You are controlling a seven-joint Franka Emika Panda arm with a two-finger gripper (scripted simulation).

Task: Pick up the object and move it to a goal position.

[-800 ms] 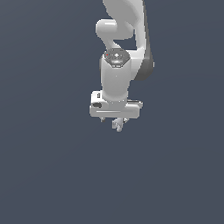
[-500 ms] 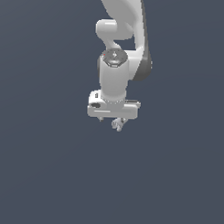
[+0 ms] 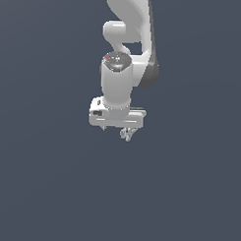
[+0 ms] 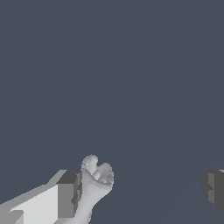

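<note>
The object (image 3: 127, 134) is a small pale grey lumpy piece with knobbly tips, showing just under the white hand in the exterior view. In the wrist view the object (image 4: 97, 180) leans against one finger (image 4: 65, 199). The other finger (image 4: 213, 188) stands far off, with a wide gap between it and the piece. My gripper (image 4: 140, 188) is open around the object. In the exterior view the gripper (image 3: 120, 130) points straight down beneath the white arm (image 3: 119, 78). I cannot tell whether the object rests on the ground or hangs.
A plain dark blue-grey surface (image 3: 51, 189) fills both views, with no other objects, edges or markers showing.
The hand has shifted a little toward the exterior view's left. The object has stayed at about the same spot.
</note>
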